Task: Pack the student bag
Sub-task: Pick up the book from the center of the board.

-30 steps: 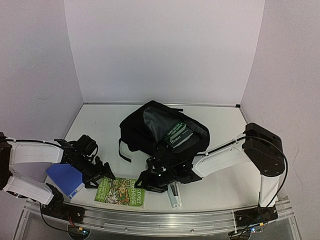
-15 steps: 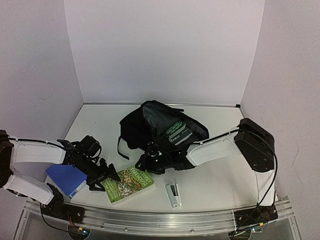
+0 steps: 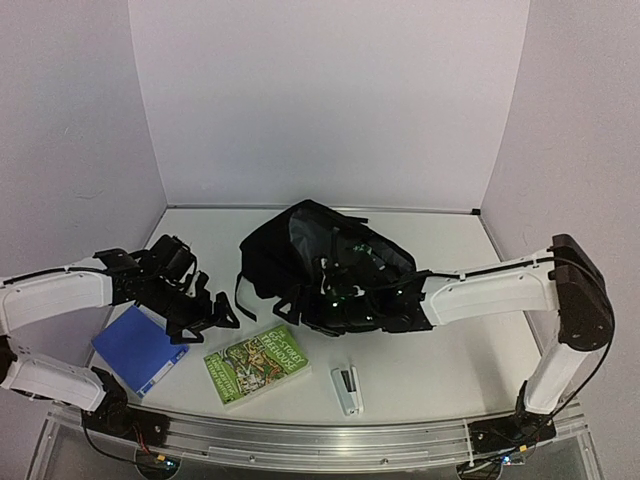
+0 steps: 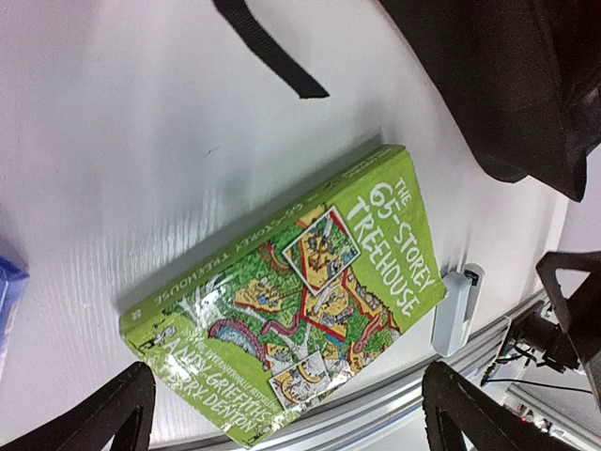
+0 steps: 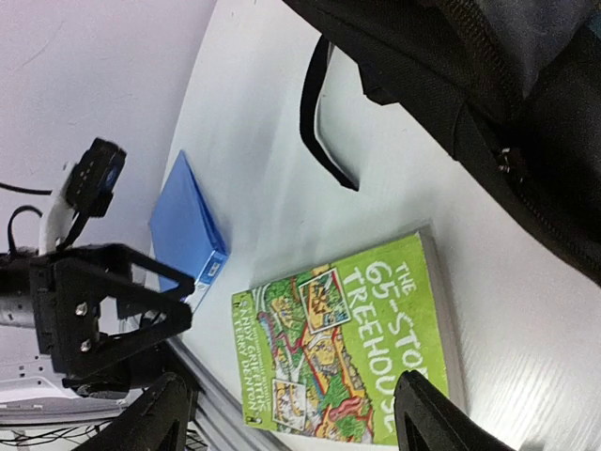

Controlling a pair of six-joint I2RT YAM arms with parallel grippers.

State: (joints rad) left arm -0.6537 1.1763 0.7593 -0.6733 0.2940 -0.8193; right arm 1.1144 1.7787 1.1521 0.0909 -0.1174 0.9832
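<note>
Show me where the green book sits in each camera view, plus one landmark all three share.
Top external: green book lying flat, low and left of centre.
Left wrist: green book fills the lower middle.
Right wrist: green book low, right of centre.
Shared landmark: the black backpack beside it in all three.

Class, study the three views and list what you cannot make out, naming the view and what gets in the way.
1. Contents of the backpack: top view, dark fabric and the right gripper cover the opening.
2. Jaws of that gripper: top view, black against black fabric, impossible to separate.
3. The blue folder: left wrist view, left edge cuts off all but a corner.
</note>
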